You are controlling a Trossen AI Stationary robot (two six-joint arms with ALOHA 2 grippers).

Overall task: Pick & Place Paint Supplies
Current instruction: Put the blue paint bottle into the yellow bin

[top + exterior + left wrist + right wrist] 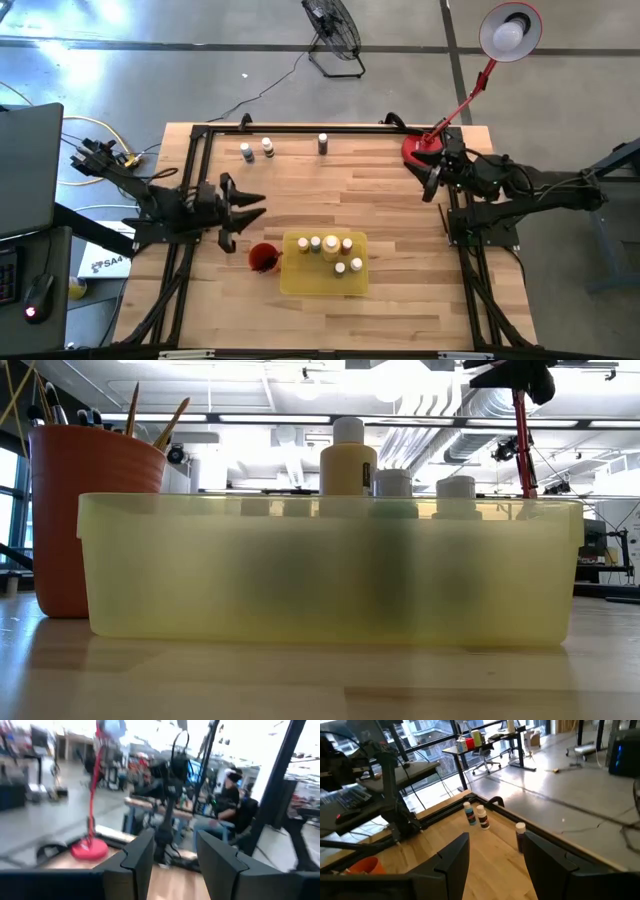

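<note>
Left gripper [248,207] jaws apart, empty; right gripper [430,183] likewise. Risk: three pale-capped paint bottles [268,148] far ahead, toppling on hasty reach.

- The tray [300,281] sits on the counter [340,190] at about 6 o'clock from its centre, with six bottles [331,249] standing in it.
- The cup [263,257] stands just beside the tray at its 9 o'clock, brushes [150,420] upright in it.
- Two bottles [257,150] stand side by side near the 11 o'clock edge.
- A lone bottle [323,143] stands at 12 o'clock, apart from the pair.
- The lamp base [420,150] rests at the 2 o'clock corner.
</note>
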